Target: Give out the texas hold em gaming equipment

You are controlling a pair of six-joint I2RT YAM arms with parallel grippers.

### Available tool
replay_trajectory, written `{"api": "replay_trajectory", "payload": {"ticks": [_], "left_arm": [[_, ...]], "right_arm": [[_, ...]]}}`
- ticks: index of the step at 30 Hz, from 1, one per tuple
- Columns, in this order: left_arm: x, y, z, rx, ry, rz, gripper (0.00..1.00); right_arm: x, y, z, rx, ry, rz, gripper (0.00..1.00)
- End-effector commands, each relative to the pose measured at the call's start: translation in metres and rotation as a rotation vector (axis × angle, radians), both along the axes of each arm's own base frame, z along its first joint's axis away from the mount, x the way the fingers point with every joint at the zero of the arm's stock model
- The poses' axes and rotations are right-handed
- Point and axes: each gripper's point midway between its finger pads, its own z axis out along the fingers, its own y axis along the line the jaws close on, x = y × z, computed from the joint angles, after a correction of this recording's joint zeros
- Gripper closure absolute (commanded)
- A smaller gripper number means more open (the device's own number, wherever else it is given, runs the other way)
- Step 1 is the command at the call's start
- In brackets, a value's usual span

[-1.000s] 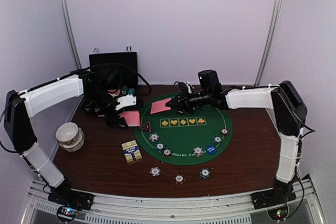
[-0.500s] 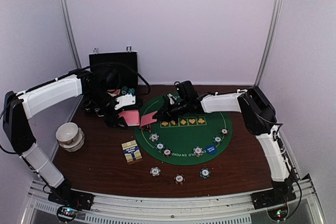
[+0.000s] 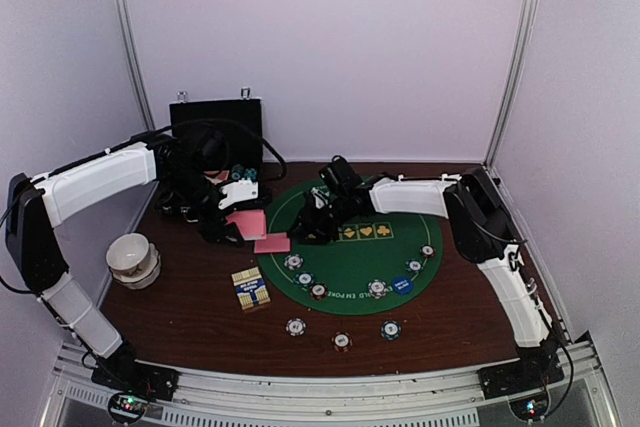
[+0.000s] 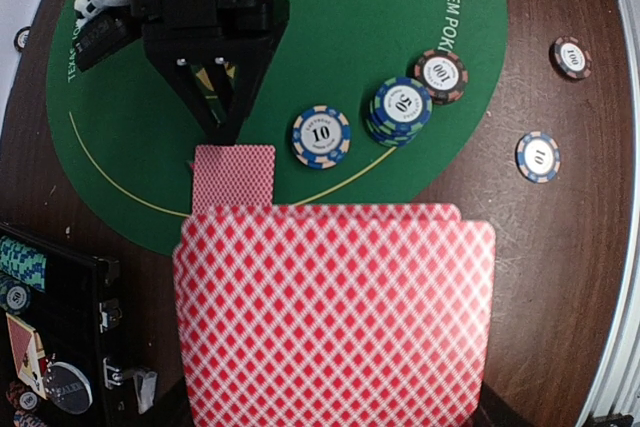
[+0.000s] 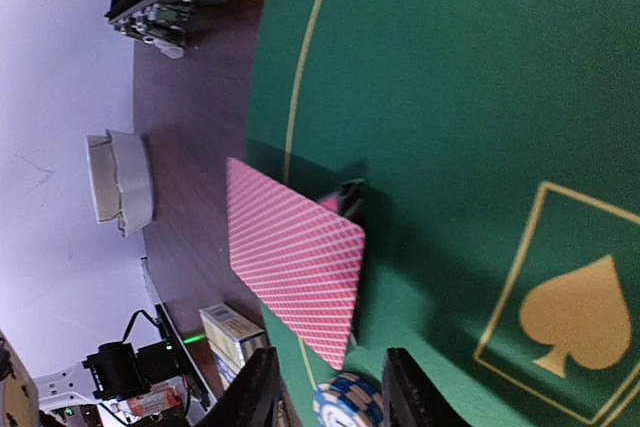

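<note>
My left gripper [image 3: 243, 223] is shut on a deck of pink-backed cards [image 4: 335, 317]; the deck hides its fingers in the left wrist view. My right gripper [image 3: 303, 232] is open at the left edge of the green mat [image 3: 350, 257]. A single pink-backed card [image 3: 272, 243] lies just beyond its fingertips [image 5: 262, 379]. In the right wrist view this card [image 5: 295, 257] leans tilted on the red-edged triangle marker [image 5: 350, 197]. Striped chips [image 3: 293, 261] ring the mat's front with a blue button [image 3: 401, 285]. Three more chips [image 3: 342, 341] lie on the wood.
The black chip case [image 3: 215, 137] stands open at the back left behind my left gripper. A white bowl [image 3: 133, 257] sits at the left. A yellow-and-blue card box [image 3: 251, 288] lies beside the mat's front left.
My right gripper lowered the single card to the mat's left edge and let it go over the triangle marker. The left arm stayed put.
</note>
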Motion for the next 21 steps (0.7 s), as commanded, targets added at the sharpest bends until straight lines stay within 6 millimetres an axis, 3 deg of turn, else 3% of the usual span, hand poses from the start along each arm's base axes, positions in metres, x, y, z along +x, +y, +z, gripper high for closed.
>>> {"api": "replay_trajectory", "payload": {"ticks": [1, 6, 10, 17, 21], "left_arm": [[0.0, -0.003, 0.019, -0.054, -0.03, 0.006, 1.0], [0.001, -0.003, 0.019, -0.056, -0.029, 0.011, 1.0], [0.003, -0.005, 0.02, -0.061, -0.023, 0.019, 1.0], [0.007, -0.011, 0.019, -0.081, 0.005, 0.038, 1.0], [0.01, -0.014, 0.02, -0.089, 0.013, 0.047, 1.0]], "right_arm": [[0.006, -0.02, 0.019, -0.082, -0.085, -0.006, 0.59], [0.008, -0.029, 0.04, -0.085, -0.125, -0.019, 0.55], [0.002, -0.029, 0.072, -0.009, -0.157, -0.03, 0.44], [-0.033, -0.02, 0.128, 0.258, -0.141, -0.032, 0.21], [-0.059, -0.006, 0.139, 0.343, -0.114, 0.006, 0.17]]}}
